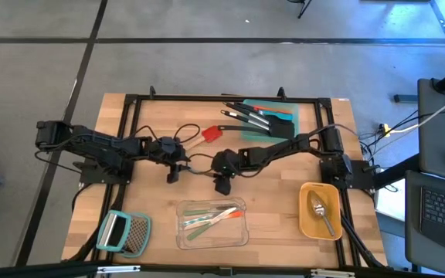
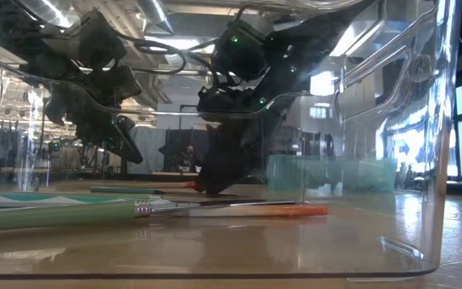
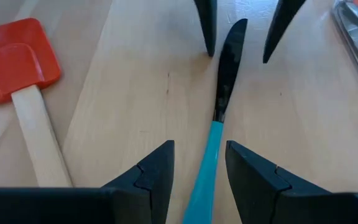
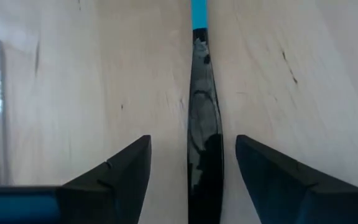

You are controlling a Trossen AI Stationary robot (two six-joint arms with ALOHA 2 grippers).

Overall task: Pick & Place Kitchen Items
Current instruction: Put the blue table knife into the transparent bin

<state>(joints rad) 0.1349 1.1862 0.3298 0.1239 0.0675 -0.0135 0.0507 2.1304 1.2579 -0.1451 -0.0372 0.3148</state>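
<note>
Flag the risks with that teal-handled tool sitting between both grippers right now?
1. The left gripper straddles the teal-handled tool and the right gripper brackets its black blade, both open; closing together could tug it between them.
2. The red spatula lies close by; a swing could nudge it.

A lab: open hall with ceiling ducts (image 2: 175,20), laptop (image 1: 443,216) beside the rig.

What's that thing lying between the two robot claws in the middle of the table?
A slim tool with a teal handle and black blade lies on the wood. The left wrist view shows it running from the left gripper to the open right gripper.
</note>
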